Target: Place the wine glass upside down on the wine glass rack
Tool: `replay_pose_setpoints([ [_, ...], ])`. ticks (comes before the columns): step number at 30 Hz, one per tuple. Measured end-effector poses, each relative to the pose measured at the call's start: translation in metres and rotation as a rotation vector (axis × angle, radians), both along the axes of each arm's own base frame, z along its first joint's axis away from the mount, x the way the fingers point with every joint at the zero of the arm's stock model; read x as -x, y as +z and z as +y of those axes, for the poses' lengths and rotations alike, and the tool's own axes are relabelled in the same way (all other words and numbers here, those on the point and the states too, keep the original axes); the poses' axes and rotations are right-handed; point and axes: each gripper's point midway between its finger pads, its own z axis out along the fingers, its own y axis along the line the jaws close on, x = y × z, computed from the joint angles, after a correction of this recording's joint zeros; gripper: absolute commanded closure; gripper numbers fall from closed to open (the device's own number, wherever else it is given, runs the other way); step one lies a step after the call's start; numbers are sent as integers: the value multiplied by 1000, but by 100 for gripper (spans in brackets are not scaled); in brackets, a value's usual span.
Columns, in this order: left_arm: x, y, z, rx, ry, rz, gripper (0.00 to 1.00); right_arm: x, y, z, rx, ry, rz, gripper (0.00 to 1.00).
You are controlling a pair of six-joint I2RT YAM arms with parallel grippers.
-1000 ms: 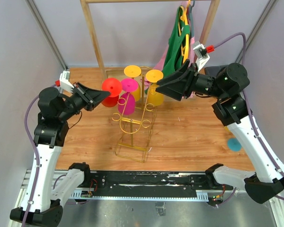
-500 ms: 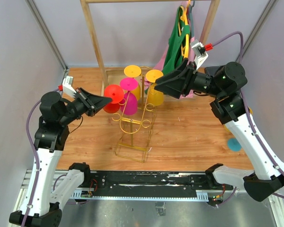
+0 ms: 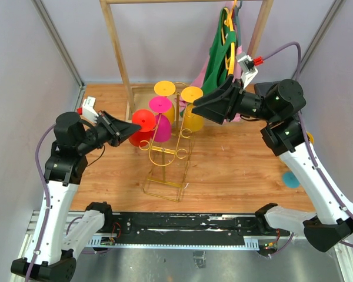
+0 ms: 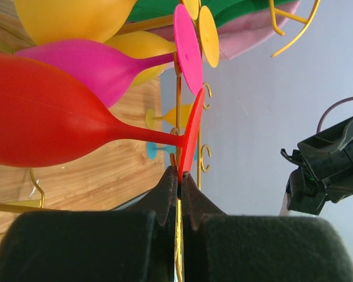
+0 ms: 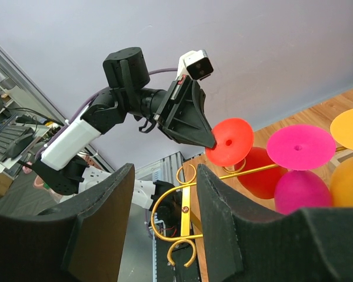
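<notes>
The red wine glass (image 3: 143, 121) hangs upside down, foot up and bowl (image 4: 41, 117) below, at the left side of the gold wire wine glass rack (image 3: 165, 157). My left gripper (image 3: 132, 126) is shut on the rim of its foot (image 4: 191, 138). In the right wrist view a curled rack loop lies just under the red foot (image 5: 229, 141), around the stem. My right gripper (image 3: 196, 109) hovers open at the rack's upper right, and only a gold rack arm (image 5: 185, 202) shows between its fingers (image 5: 223, 223).
A magenta glass (image 3: 160, 106) and two yellow glasses (image 3: 192, 94) hang on the rack. Behind stands a tall wooden rail frame (image 3: 114, 41) with green and pink garments (image 3: 216, 61). A teal object (image 3: 290, 179) lies at the right on the wooden table.
My left gripper has carried the red glass right and nearer to the rack beside the magenta glass. The right arm has shifted only slightly.
</notes>
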Motion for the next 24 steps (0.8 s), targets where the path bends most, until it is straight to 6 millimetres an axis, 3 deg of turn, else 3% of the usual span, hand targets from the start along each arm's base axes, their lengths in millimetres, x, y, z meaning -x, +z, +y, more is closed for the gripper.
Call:
replay_pose_setpoints([
  [24,10,2,-15,50,-106,39,100,-1,-8,0,0,-8,4,52],
])
